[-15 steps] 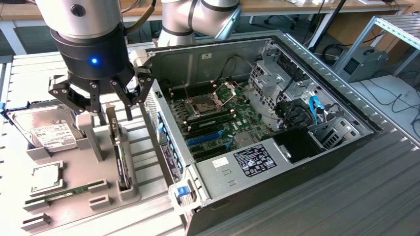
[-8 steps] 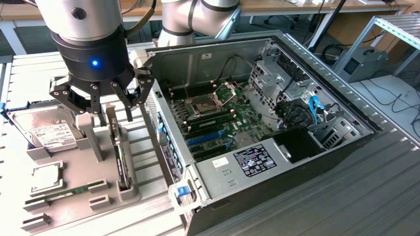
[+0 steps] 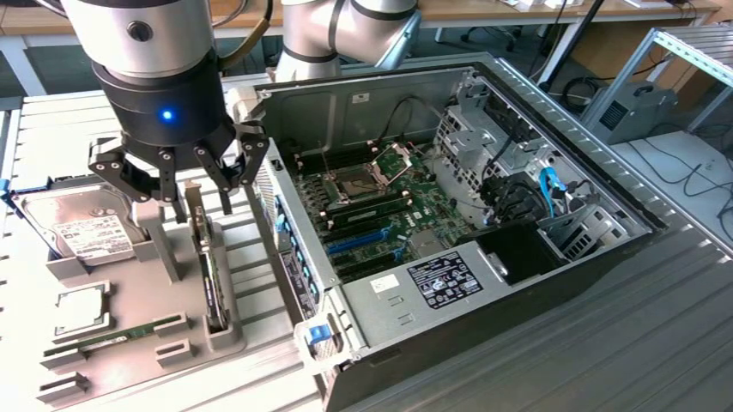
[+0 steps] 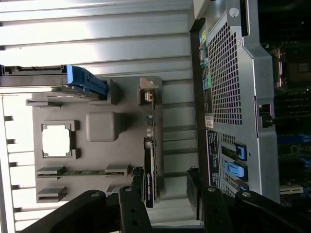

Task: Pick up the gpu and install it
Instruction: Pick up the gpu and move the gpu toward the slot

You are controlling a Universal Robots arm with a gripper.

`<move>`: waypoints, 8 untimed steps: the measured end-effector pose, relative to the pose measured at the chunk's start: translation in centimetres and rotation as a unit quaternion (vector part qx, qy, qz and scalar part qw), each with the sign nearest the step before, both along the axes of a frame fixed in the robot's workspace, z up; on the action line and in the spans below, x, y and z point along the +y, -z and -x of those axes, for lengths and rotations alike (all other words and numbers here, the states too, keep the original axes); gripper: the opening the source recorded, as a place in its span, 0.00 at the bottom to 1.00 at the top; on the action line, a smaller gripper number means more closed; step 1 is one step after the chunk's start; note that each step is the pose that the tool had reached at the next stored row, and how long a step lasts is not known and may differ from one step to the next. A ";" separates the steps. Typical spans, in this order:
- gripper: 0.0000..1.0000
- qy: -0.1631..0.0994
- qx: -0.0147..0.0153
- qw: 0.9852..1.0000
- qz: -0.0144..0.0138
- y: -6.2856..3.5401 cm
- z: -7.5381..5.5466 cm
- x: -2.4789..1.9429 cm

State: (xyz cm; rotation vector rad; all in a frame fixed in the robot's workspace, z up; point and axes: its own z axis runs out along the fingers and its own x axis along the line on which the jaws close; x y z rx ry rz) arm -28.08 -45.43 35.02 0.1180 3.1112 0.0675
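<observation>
The black claw (image 3: 192, 209), spread and pinching nothing, hangs over the slim green-and-black gpu (image 3: 208, 275), which stands on edge in a grey holder tray (image 3: 137, 283) at its six o'clock in the exterior view, with an open metal computer case (image 3: 343, 107) at three o'clock.
</observation>
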 end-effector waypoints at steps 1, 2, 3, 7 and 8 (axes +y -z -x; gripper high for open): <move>0.48 0.000 0.000 1.000 0.000 0.02 0.0 0.00; 0.48 0.000 0.000 1.000 0.000 0.04 0.0 0.00; 0.48 0.000 0.000 1.000 0.000 0.06 0.0 0.00; 0.48 0.000 0.000 1.000 0.000 0.15 0.0 0.00; 0.48 0.000 0.000 1.000 0.000 0.17 0.0 0.00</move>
